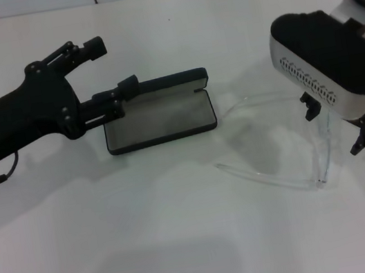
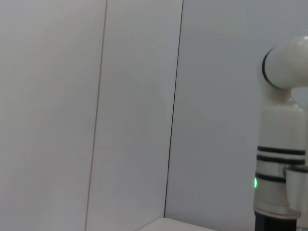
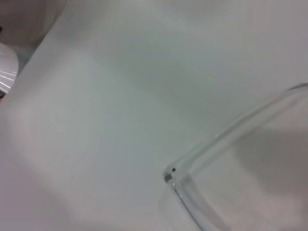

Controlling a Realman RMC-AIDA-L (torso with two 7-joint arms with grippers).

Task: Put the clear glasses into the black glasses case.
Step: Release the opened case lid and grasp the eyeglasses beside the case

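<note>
The black glasses case (image 1: 159, 121) lies open left of the table's middle, grey lining up, its lid (image 1: 163, 83) standing along the far side. My left gripper (image 1: 111, 66) is open at the case's left end, its lower finger beside the lid's end. The clear glasses (image 1: 274, 178) rest unfolded on the white table right of the case, arms pointing toward it. My right gripper (image 1: 340, 121) hangs open over the front of the glasses, one finger right by the frame; whether it touches cannot be told. The right wrist view shows a hinge corner of the glasses (image 3: 169, 174).
The white table (image 1: 189, 261) runs back to a white panelled wall. In the left wrist view only that wall and my right arm's white link (image 2: 281, 144) with black bands show.
</note>
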